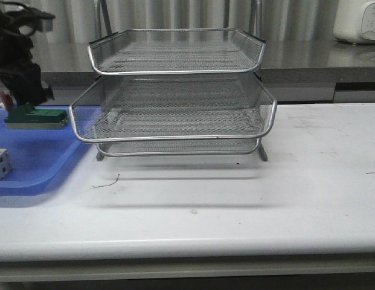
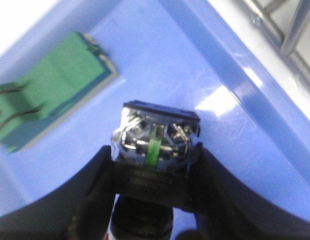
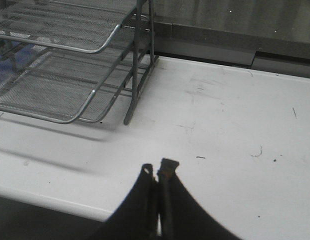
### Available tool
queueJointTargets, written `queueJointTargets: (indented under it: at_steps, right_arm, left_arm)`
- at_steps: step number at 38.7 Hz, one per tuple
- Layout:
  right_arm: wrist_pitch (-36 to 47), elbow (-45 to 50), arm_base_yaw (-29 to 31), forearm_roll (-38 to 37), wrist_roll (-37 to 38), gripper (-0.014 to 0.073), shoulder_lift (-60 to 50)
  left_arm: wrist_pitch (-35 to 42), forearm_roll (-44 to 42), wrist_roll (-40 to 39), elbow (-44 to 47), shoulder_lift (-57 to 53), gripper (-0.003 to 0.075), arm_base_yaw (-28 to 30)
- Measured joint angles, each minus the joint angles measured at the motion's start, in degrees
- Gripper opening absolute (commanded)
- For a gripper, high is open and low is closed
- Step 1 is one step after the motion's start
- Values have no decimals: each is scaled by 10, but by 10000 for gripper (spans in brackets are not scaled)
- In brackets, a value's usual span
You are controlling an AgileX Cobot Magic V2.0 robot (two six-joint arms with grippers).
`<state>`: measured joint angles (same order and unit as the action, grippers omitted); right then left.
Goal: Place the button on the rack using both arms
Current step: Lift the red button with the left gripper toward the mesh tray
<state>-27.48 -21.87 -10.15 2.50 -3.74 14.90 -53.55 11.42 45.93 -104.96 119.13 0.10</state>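
at the far left of the front view the left claw (image 1: 18, 90) hangs over the blue tray (image 1: 36, 163), just above the green block (image 1: 35, 118). its wrist view shows it clamped on the button (image 2: 155, 145), the fingers (image 2: 95, 190) pressed on both flanks of the dark body. the button's long axis seems to run across the claw, terminal end with metal contacts facing out toward the rack, the red head sticking out on the other side. the grip sits near one end, so the button could pivot or slip on the way. the rack (image 1: 175, 90) stands at centre frame on the bench (image 1: 235, 205); its chrome rims and tight tiers could catch the button or claw. in its own wrist view the right claw (image 3: 157, 172) is pressed together on nothing over bare bench, so a handover needs it to part first.
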Motion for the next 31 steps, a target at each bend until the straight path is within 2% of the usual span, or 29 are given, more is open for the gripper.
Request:
queueJointTargets:
  at_steps: [21, 31]
  right_arm:
    - [0, 0, 0, 0, 0, -61, 0]
    - [0, 0, 0, 0, 0, -61, 0]
  left_arm:
    - [-173, 18, -33, 0, -182, 127, -18]
    - [-181, 38, -37, 0, -190, 127, -111]
